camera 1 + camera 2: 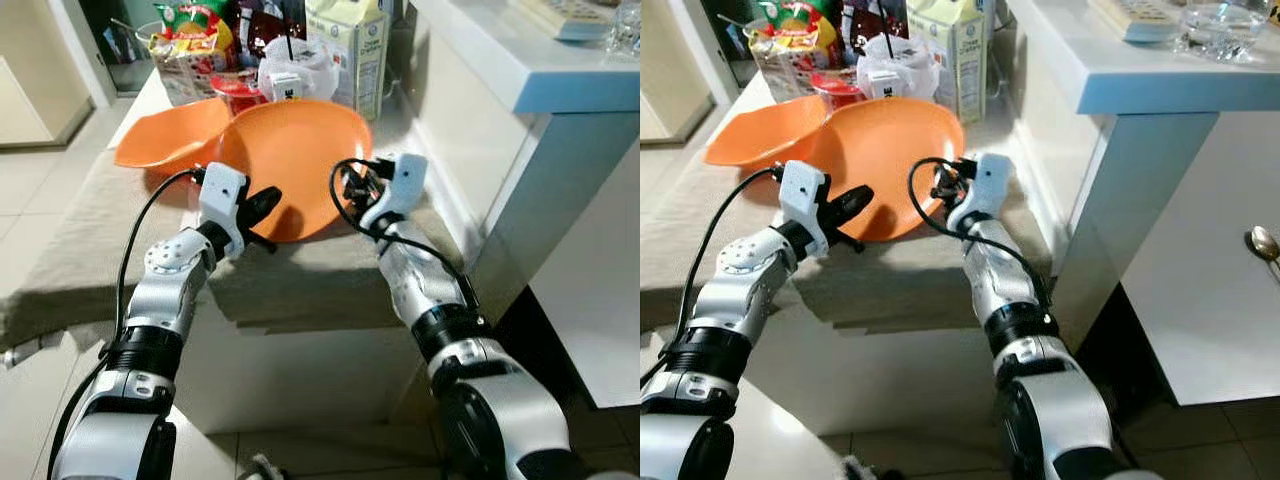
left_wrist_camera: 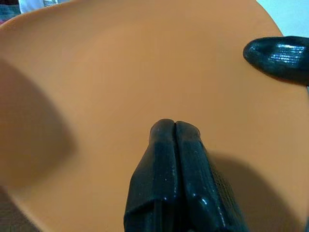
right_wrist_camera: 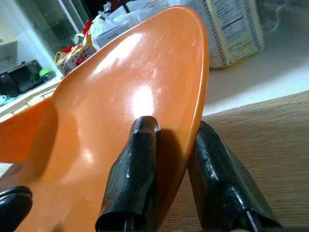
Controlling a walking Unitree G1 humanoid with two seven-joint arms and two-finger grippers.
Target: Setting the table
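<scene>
An orange plate (image 1: 300, 150) is tilted up on the beige-clothed table (image 1: 90, 230), its far-left edge overlapping a second orange plate (image 1: 172, 145). My right gripper (image 1: 350, 187) is shut on the near plate's right rim: in the right wrist view, one finger (image 3: 140, 159) lies inside the plate (image 3: 120, 96) and the other runs under the rim. My left gripper (image 1: 263, 203) is at the plate's near-left edge. Its two fingers (image 2: 166, 159) press together with nothing between them, lying over the plate's inner surface (image 2: 96, 72).
Behind the plates stand a milk carton (image 1: 362, 50), a white plastic bag (image 1: 300, 62), a red cup (image 1: 238, 92) and snack bags (image 1: 190, 40). A white counter (image 1: 520, 60) stands close on the right, holding a glass dish (image 1: 1220, 25). A spoon (image 1: 1262, 243) lies lower right.
</scene>
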